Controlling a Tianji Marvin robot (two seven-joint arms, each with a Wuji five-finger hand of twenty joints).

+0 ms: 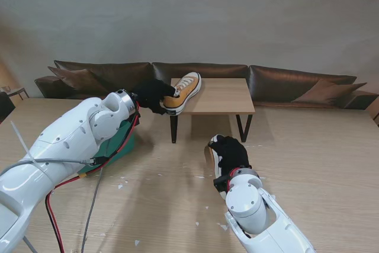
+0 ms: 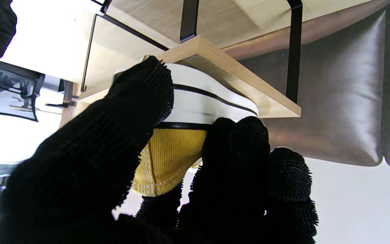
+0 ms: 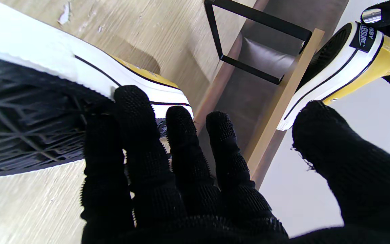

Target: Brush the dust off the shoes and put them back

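left hand (image 1: 153,95) was clamped on the heel of a yellow sneaker (image 1: 184,90), thumb on one side and the other fingers (image 2: 249,142) on the other, over the white rubber band. the shoe sat tilted, toe on the small wooden rack (image 1: 220,95) at its left end, heel overhanging the nearer edge. judged step: setting this shoe back on the rack. to do it well the heel wants lowering until the sole lies flat on the board, then pushing farther from me so nothing overhangs, and only then letting the fingers part; letting go with the heel out over the edge could tip it off.

right hand (image 1: 230,153) lay on the second sneaker (image 3: 80,74), which rested on its side on the table (image 1: 320,164) just nearer to me than the rack, sole tread facing the wrist camera. fingers touched the sole edge and thumb stood apart; could not tell whether this was a real grip or only a rest.

a green object (image 1: 121,140) sat by the left forearm, mostly hidden. pale specks lay scattered on the table.
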